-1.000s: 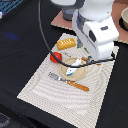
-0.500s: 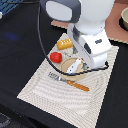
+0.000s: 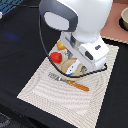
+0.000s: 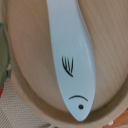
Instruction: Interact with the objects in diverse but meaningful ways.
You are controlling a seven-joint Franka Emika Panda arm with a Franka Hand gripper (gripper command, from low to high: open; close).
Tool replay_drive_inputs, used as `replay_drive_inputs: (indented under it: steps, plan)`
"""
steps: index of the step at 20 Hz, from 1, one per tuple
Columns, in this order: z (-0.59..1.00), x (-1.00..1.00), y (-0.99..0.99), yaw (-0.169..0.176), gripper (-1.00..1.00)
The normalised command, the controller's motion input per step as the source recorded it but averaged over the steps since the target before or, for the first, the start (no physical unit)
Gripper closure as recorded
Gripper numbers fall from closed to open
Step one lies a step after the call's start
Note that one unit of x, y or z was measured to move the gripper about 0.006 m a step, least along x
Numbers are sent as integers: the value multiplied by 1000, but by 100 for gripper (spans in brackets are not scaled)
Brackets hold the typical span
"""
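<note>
Lying in a pale wooden dish [image 4: 30, 65], the white-and-blue fish-shaped piece [image 4: 70, 60] fills the wrist view. Beside the dish on the striped placemat [image 3: 45, 92] sit a red tomato [image 3: 55, 57] and an orange-handled fork [image 3: 70, 82]. Arm [image 3: 82, 30] hangs low overhead, hiding the gripper; its opening cannot be told.

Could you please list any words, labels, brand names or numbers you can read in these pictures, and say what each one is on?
None: no readable text in either view.
The fish-shaped piece bears only drawn black marks, fin strokes and an eye with a brow line, not letters.
</note>
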Motion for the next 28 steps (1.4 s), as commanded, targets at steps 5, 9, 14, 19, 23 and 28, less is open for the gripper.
replay_drive_inputs:
  steps: [5,9,14,19,23,28]
  plan:
    - [-330,-110,-30,47,100]
    - [-329,-99,-17,42,100]
    - [-318,-113,-19,37,100]
    - [-182,-98,-49,43,100]
    - [784,-322,-253,21,100]
    - [940,-642,-407,3,100]
